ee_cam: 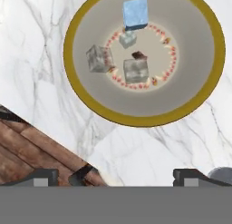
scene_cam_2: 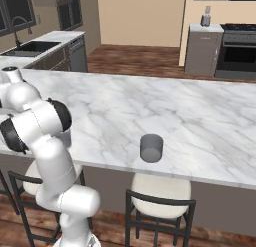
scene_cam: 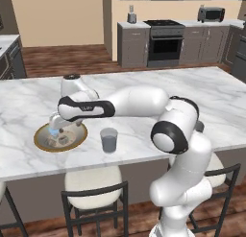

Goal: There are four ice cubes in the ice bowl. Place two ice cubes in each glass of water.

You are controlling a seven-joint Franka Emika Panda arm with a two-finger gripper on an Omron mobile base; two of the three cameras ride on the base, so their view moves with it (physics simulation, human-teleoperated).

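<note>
Gripper (scene_cam: 54, 131) open, above ice bowl (ee_cam: 90, 107) w/ ice cubes (ee_cam: 136, 70).

Was a long white marble bench (scene_cam: 144, 87) with grey veins, with pale-cushioned dark-framed stools (scene_cam: 93, 188) tucked under its near edge on a brown wood floor (scene_cam: 62, 58). Stood against the far wall a black-fronted stove (scene_cam: 165, 41) set among grey cabinets (scene_cam: 133, 44), a toaster oven (scene_cam: 211, 13) on the countertop to its right and a small blender-like appliance (scene_cam: 131, 14) to its left. Lay at far left of the right base view a dark sink (scene_cam_2: 30, 47) with a faucet (scene_cam_2: 16, 31), sunk in a side counter.
</note>
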